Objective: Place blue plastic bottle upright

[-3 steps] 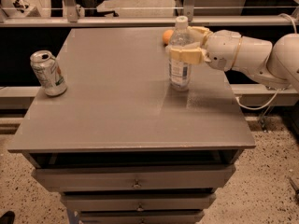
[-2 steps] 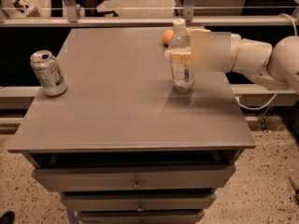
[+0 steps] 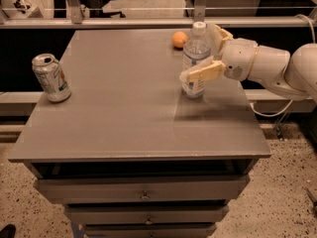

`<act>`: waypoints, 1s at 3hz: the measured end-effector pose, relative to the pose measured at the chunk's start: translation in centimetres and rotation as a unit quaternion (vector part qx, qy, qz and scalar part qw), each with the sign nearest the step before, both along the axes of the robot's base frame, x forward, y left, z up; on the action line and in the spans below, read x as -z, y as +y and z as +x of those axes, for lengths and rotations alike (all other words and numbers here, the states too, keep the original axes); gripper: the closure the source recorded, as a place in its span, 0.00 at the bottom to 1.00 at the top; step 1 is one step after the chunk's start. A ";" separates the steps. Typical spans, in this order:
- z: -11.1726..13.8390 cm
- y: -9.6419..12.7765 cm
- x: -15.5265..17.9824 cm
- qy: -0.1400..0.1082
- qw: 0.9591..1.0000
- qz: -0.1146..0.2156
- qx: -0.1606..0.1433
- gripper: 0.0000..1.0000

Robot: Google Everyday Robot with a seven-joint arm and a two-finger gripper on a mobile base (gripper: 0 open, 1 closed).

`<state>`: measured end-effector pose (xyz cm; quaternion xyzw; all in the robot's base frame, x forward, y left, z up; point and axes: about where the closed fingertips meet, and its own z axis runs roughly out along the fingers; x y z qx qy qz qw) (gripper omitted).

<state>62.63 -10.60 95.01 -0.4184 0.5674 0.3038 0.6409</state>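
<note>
The blue plastic bottle (image 3: 195, 53) stands upright on the grey table (image 3: 124, 113), right of centre near the back. It is clear with a white cap and a pale label. My gripper (image 3: 210, 53) reaches in from the right at the bottle's mid-height. Its tan fingers are spread, one finger (image 3: 202, 72) in front of the bottle's lower half and the other behind, beside the cap. The gripper is open and the bottle rests on the table by itself.
A dented silver soda can (image 3: 51, 77) stands near the table's left edge. A small orange ball (image 3: 179, 39) lies just behind the bottle. The table has drawers below its front edge. A metal rail runs behind the table.
My gripper was around the bottle's upper part; now its fingers have spread apart. The bottle has stayed upright in about the same spot.
</note>
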 end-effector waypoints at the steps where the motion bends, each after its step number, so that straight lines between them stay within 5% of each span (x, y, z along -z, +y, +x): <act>1: 0.0 -1.0 -0.1 -0.001 1.000 -0.002 0.011 0.00; 3: -1.0 -4.8 -1.5 0.012 0.999 -0.027 0.017 0.00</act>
